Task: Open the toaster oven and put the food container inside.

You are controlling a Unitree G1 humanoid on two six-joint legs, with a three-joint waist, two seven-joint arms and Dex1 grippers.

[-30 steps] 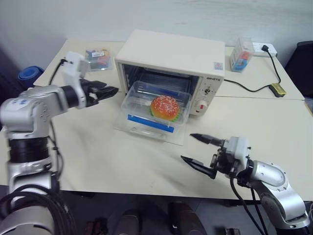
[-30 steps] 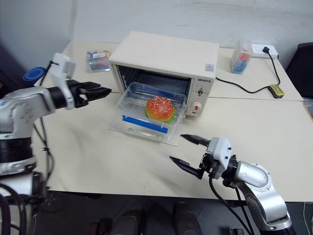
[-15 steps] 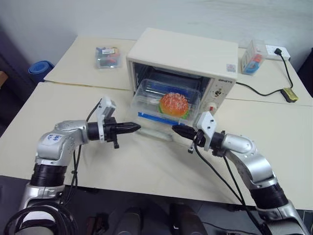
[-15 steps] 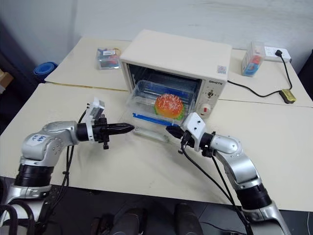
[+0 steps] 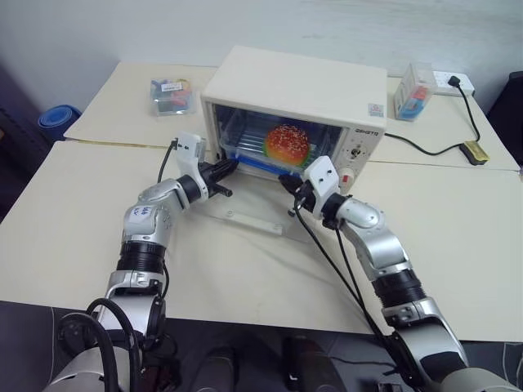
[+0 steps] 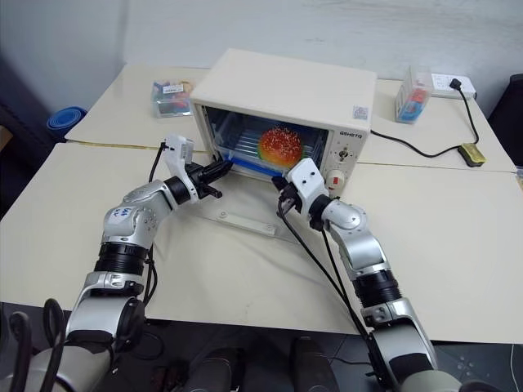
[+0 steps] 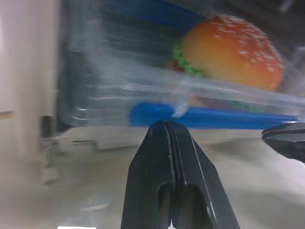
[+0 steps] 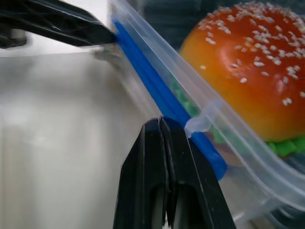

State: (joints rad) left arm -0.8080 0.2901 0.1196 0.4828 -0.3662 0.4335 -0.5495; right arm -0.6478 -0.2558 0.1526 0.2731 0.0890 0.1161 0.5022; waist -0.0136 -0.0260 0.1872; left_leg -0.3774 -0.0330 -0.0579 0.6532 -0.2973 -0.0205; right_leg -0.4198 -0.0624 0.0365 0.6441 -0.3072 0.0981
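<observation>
I have the cream-white boxy toaster oven (image 5: 298,102) open in the upper centre of the head views, its glass drop-down door (image 5: 245,214) lying flat on the pale worktop (image 5: 73,237) in front of it. The clear rectangular plastic food container with the toy sesame burger (image 5: 274,147) sits mostly inside the cavity, so by my reading 2 parts of the job look nearly done: door down, box in. What seems left is a last nudge to seat it fully.

My left end effector (image 5: 229,167) has its 2 black fingers pressed together, holding nothing, the tip up against the container's near blue clip strip (image 7: 209,117) in its wrist view. My right end effector (image 5: 286,184) is likewise pinched closed and empty, its tip at the same blue strip from the other side. I judge both are being used as pushers, not grippers.

Room for moving: the door's front edge lies centre frame, with bare worktop below and to the lower left. The oven's side walls flank the opening closely, so there is little sideways slack for either tip. A small clear box of colourful bits (image 5: 167,95) sits upper left, and an upright clear box (image 5: 411,91) and black power cable (image 5: 425,147) upper right, all well apart from my arms.
</observation>
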